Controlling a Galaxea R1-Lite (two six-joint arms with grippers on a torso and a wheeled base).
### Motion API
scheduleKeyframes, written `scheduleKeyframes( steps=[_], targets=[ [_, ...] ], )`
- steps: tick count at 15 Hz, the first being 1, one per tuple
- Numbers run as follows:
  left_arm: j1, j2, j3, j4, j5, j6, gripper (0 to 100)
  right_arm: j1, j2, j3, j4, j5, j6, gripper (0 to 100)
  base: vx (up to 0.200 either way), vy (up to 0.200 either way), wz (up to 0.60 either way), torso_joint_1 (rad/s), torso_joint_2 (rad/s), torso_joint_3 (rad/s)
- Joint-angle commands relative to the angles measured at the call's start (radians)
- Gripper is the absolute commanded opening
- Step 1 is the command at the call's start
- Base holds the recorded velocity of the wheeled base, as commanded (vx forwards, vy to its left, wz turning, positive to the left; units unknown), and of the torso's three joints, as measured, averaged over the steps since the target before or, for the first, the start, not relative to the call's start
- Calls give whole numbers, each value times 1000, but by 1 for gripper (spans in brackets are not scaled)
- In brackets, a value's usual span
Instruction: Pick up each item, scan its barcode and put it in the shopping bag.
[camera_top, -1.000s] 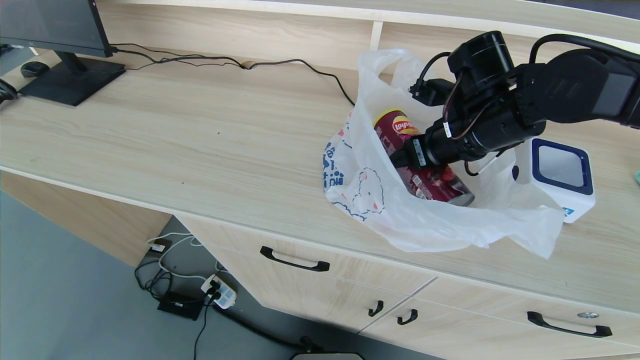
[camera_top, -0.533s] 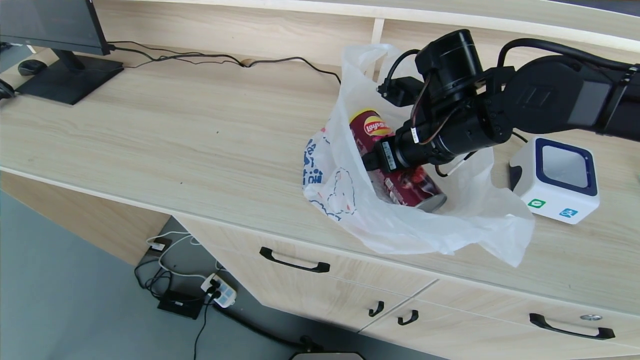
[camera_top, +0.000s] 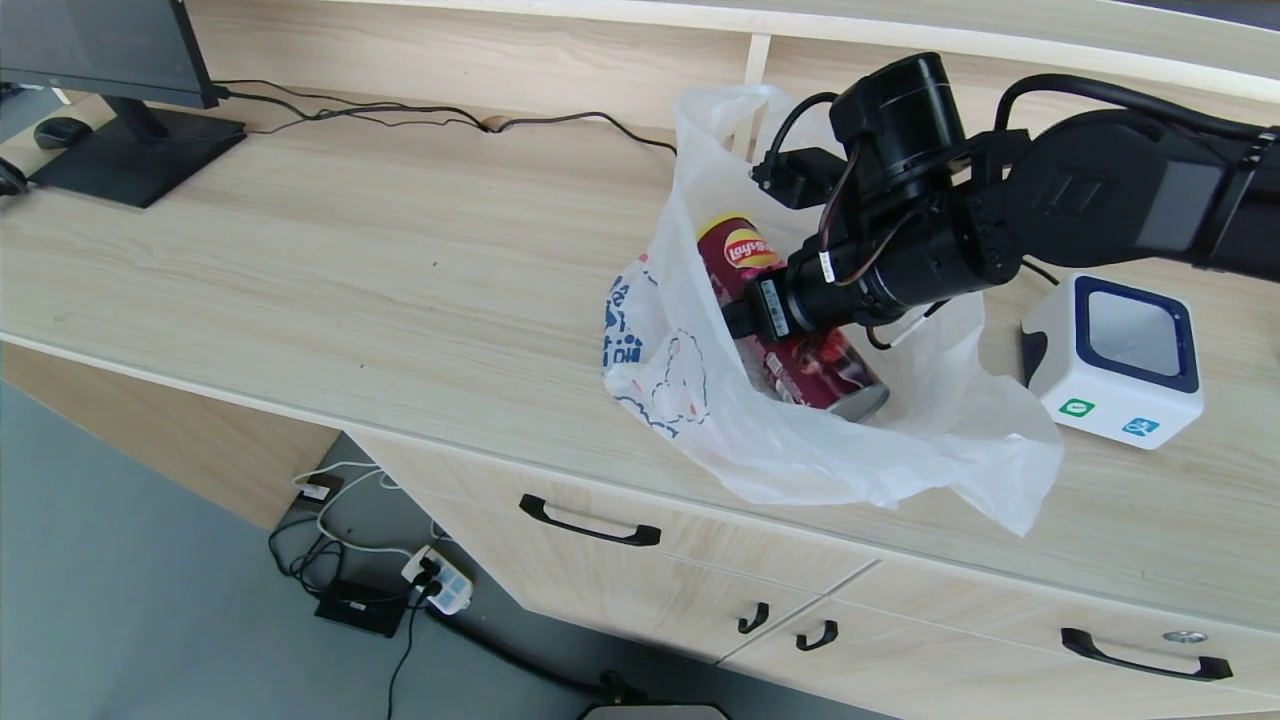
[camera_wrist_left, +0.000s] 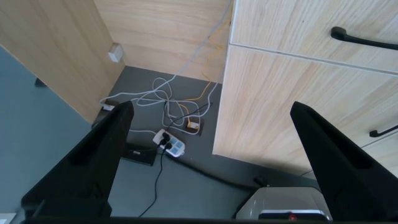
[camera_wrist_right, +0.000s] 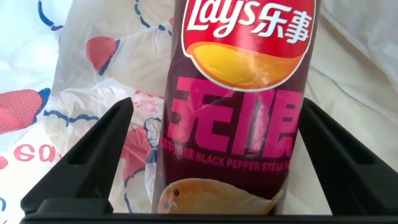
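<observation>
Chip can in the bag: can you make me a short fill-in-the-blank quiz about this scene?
1. The dark red cylindrical chip can lies ___ the white plastic shopping bag.
2. The right gripper has its open fingers on either side of the ___.
3. The left gripper, also open, holds ___.
4. The white cube-shaped scanner stands on the bag's ___ side, by the robot's reckoning.

Missing words: inside; can; nothing; right.
</observation>
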Motion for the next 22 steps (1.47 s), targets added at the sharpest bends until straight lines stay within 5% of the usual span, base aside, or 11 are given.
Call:
scheduleKeyframes(
  steps=[1, 9, 12, 15, 22],
  targets=[
    [0, 2, 0, 0, 0, 0, 100, 16, -11, 0, -6, 0, 0, 100, 0, 0, 0, 0, 0, 0],
    [0, 2, 0, 0, 0, 0, 100, 25, -37, 0, 3, 3, 3, 100, 0, 0, 0, 0, 0, 0],
    [0, 2, 0, 3, 2, -58, 100, 8, -57, 0, 26, 3, 6, 100, 0, 0, 0, 0, 0, 0],
    [0, 2, 0, 3, 2, -61, 100, 6, -90, 0, 60, 4, 11, 100, 0, 0, 0, 0, 0, 0],
    [0, 2, 0, 1, 2, -61, 100, -60, -236, 0, 270, 56, 17, 100, 0, 0, 0, 0, 0, 0]
  ],
)
